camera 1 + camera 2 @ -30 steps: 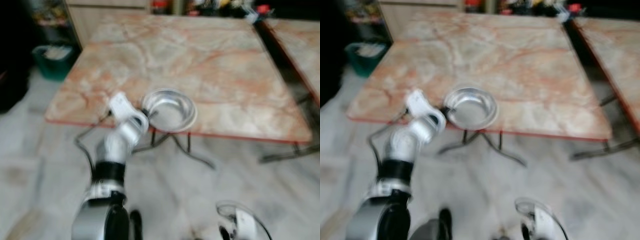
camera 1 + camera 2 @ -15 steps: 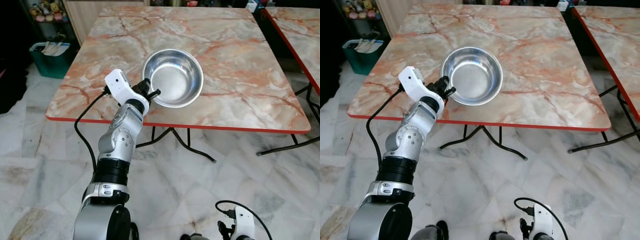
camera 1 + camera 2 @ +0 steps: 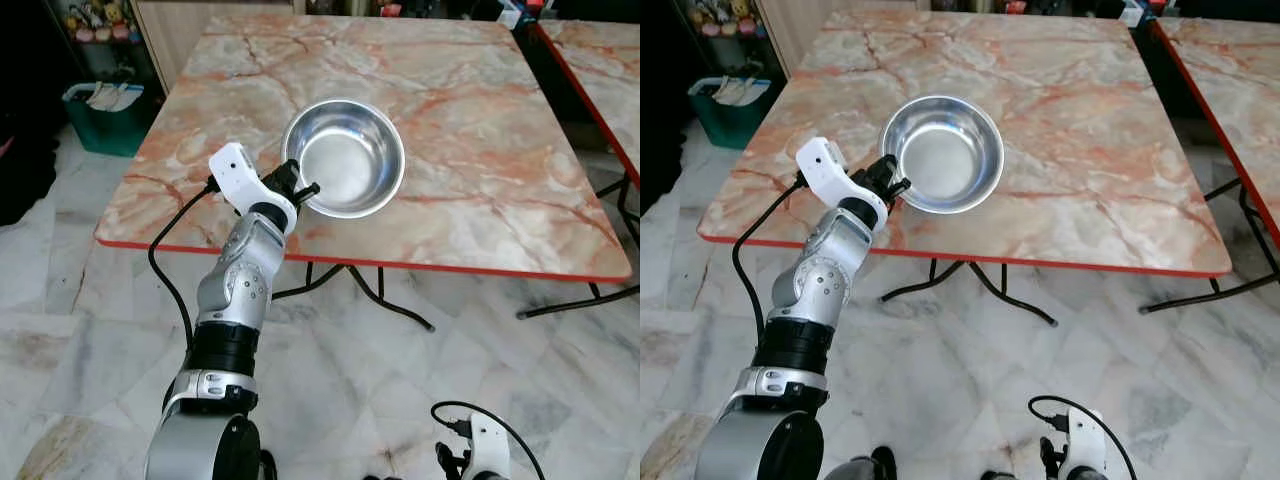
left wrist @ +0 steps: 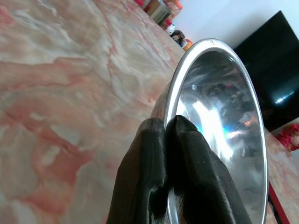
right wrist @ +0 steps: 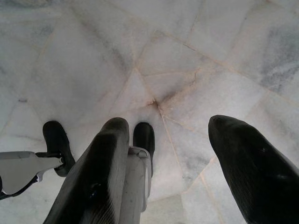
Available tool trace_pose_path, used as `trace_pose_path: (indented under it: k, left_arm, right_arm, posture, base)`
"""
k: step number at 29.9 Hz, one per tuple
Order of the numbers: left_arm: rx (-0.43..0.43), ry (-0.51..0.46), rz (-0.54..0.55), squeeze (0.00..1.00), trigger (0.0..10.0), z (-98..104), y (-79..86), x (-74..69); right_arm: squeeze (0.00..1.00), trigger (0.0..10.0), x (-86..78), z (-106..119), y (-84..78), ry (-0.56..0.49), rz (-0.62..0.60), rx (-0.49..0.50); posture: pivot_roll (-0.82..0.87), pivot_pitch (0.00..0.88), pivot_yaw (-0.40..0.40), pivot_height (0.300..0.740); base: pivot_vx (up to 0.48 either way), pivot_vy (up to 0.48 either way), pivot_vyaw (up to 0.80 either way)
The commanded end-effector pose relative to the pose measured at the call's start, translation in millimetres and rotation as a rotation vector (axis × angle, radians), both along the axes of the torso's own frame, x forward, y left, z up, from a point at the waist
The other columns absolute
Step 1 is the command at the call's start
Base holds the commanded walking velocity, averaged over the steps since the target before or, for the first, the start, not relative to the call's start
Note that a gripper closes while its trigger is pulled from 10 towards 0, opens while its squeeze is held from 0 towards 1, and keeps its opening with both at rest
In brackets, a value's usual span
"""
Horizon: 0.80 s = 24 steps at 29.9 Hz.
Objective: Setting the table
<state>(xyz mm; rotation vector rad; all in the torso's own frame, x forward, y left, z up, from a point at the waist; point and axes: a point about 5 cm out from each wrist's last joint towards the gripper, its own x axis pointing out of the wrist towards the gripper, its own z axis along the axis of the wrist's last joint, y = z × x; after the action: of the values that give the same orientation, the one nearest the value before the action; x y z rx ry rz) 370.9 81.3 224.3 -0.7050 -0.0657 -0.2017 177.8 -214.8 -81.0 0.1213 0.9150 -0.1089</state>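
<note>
- Steel bowl [image 3: 345, 157]: likely light, rigid, slick; thin rim is the hold.
- Left gripper [image 3: 301, 189] pinches rim at 8 o'clock, over marble table [image 3: 480, 120].
- Right gripper [image 5: 163, 154] spread wide, idle.

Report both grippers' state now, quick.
Left gripper: shut on the steel bowl rim, over the table.
Right gripper: open, holding nothing, hanging idle above the floor.

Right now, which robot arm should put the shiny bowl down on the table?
The left. Its left gripper already pinches the steel bowl by the rim over the marble table, while the right gripper hangs open over the floor.
</note>
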Motion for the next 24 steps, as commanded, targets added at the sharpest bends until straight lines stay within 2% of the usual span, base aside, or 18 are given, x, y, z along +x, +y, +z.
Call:
trace_pose_path:
  k: [1, 24]
  left_arm:
    - [-0.019, -0.042, -0.024, 0.0, 10.0, 5.4, -11.0, -5.1]
    - [-0.011, -0.07, -0.04, 0.0, 10.0, 7.8, -9.8, -8.8]
  right_arm:
    - [0.0, 10.0, -5.8, -2.7, -0.3, 0.016, -0.007, 0.002]
    - [0.0, 10.0, -6.5, -3.0, -0.4, 0.018, -0.002, 0.002]
  posture:
    - [-0.01, 0.175, -0.039, 0.74]
    - [-0.01, 0.168, -0.039, 0.74]
  base:
    - [0.356, 0.0, 0.0]
    - [0.367, 0.0, 0.0]
